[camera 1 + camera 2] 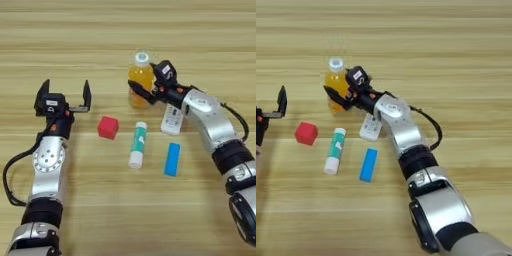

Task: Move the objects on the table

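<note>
R pincer (145, 89) clamps juice bottle (139, 80); L pincer (66, 95) open, raised

On the broad light-brown wooden surface (200, 30) the orange juice bottle with white cap (140, 79) stands upright, farthest from the robot. The right hand (148, 89) is at the bottle's right side. Nearer, in a row from left to right, lie the red cube (108, 127), the teal-and-white tube (138, 144) and the flat blue bar (172, 159). The white remote (172, 120) lies just behind the bar, partly under the right arm. The left hand (64, 96) is left of the cube, apart from it.
</note>
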Tool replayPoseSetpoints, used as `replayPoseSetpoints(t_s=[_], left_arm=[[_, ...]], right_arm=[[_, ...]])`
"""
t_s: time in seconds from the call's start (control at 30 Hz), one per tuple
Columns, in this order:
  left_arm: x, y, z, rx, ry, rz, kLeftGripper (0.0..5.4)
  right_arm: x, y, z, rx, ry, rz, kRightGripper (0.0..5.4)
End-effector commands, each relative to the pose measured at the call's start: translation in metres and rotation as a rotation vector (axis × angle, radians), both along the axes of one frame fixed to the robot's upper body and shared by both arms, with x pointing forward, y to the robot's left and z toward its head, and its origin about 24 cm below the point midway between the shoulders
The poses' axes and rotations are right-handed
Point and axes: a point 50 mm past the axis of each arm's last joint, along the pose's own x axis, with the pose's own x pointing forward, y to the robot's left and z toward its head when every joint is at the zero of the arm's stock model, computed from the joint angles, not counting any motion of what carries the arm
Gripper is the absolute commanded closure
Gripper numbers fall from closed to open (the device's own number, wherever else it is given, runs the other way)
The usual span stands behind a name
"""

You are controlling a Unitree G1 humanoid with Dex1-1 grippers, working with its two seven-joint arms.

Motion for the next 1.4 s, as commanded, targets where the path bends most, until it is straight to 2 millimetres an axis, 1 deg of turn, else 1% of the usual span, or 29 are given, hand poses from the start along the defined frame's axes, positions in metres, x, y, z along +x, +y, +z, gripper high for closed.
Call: replayPoseSetpoints(t_s=[0.03, 0.13, 0.23, 0.33, 0.4, 0.5, 0.57, 0.63, 0.73, 0.87, 1.0, 1.13, 1.4], left_arm=[[0.001, -0.002, 0.000, 0.002, -0.001, -0.002, 0.00], [0.002, -0.002, 0.000, 0.002, 0.001, -0.002, 0.00], [0.003, -0.002, 0.000, 0.003, 0.003, -0.003, 0.00], [0.003, -0.003, -0.001, 0.005, 0.008, -0.018, 0.00], [0.000, -0.009, -0.002, -0.004, 0.014, -0.074, 0.00], [-0.008, -0.024, 0.003, -0.003, -0.003, -0.238, 0.00], [-0.014, -0.034, 0.008, 0.034, -0.014, -0.369, 0.00], [-0.022, -0.044, 0.012, 0.092, -0.017, -0.533, 0.00], [-0.033, -0.055, 0.017, 0.135, -0.007, -0.774, 0.00], [-0.040, -0.068, 0.026, 0.146, 0.001, -0.972, 0.00], [-0.035, -0.077, 0.033, 0.124, -0.010, -1.003, 0.00], [-0.028, -0.080, 0.038, 0.094, -0.038, -0.977, 0.00], [-0.025, -0.080, 0.034, 0.076, -0.035, -0.940, 0.00]], right_arm=[[-0.008, -0.018, 0.023, 0.041, -0.071, -0.002, 1.88], [-0.016, -0.035, 0.032, 0.047, -0.090, -0.011, 1.88], [-0.023, -0.049, 0.034, 0.039, -0.088, -0.025, 1.88], [-0.028, -0.054, 0.032, 0.028, -0.078, -0.026, 1.88], [-0.031, -0.053, 0.032, 0.021, -0.072, -0.019, 1.88], [-0.034, -0.051, 0.033, 0.016, -0.069, -0.010, 1.88], [-0.035, -0.050, 0.033, 0.014, -0.067, -0.009, 1.88], [-0.035, -0.049, 0.033, 0.013, -0.066, -0.007, 1.88], [-0.037, -0.046, 0.034, 0.010, -0.067, 0.005, 1.88], [-0.038, -0.044, 0.035, 0.007, -0.068, 0.019, 1.88], [-0.041, -0.040, 0.035, 0.006, -0.073, 0.037, 1.88], [-0.045, -0.037, 0.038, 0.008, -0.084, 0.057, 1.88], [-0.051, -0.036, 0.040, 0.008, -0.089, 0.074, 1.88]])
